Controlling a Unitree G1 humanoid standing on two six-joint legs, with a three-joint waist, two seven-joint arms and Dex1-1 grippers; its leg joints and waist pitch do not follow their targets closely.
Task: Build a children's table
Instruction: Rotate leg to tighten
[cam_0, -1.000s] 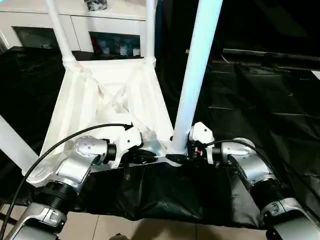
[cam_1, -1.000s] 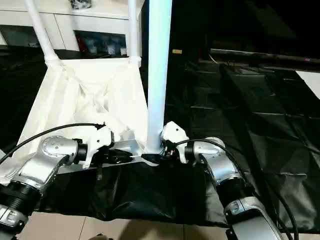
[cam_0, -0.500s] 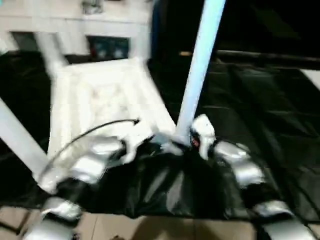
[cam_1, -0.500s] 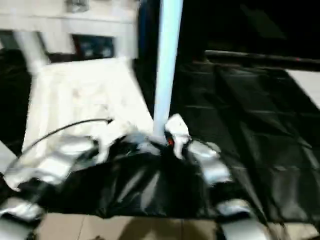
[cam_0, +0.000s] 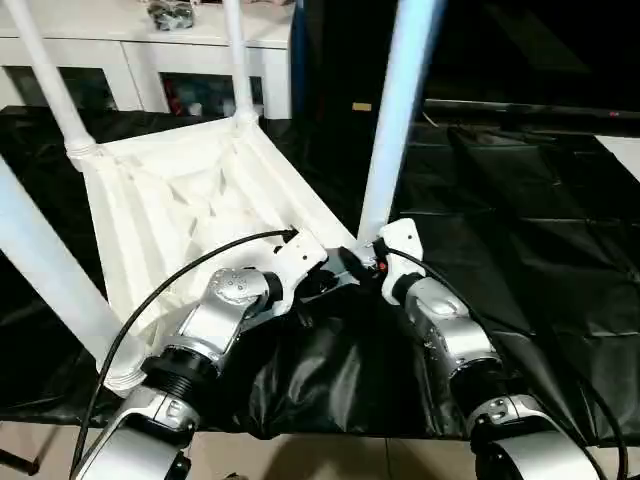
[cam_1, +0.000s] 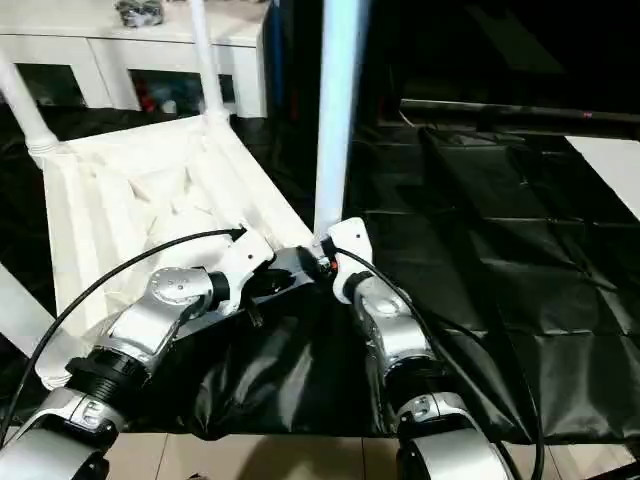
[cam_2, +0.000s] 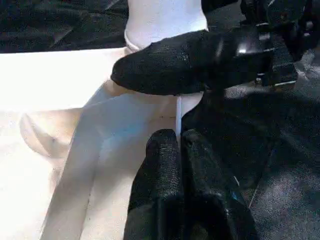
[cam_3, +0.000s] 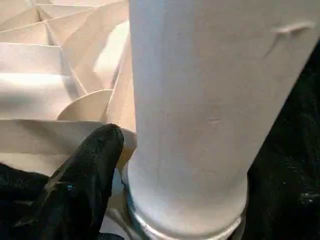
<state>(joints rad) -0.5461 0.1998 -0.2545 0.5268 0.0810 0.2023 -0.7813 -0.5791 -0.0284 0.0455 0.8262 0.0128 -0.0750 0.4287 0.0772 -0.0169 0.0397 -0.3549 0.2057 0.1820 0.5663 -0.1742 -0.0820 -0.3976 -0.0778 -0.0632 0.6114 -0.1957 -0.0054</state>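
Observation:
The children's table lies upside down on black sheeting, its ribbed white underside (cam_0: 190, 190) facing up. White legs stand in its corner sockets. The nearest leg (cam_0: 395, 120) rises from the near right corner. My left gripper (cam_2: 177, 137) is shut on the thin rim of the top just beside that corner. My right gripper (cam_0: 365, 262) is open around the base of this leg (cam_3: 200, 100). One of its black fingers (cam_3: 85, 175) stands a sliver off the tube, and the same gripper's finger (cam_2: 175, 62) crosses the leg's base in the left wrist view.
Three more legs stand up at the far left (cam_0: 45, 80), the far right (cam_0: 235, 60) and the near left (cam_0: 50, 280). A white cabinet (cam_0: 150, 50) with glass doors runs along the back. Black sheeting (cam_0: 520, 230) covers the floor to the right; pale tiles (cam_0: 330, 460) show nearest me.
The table has turned in between, its near right corner pushed forward. Both grippers stay at the near right corner, with my forearms now reaching further forward.

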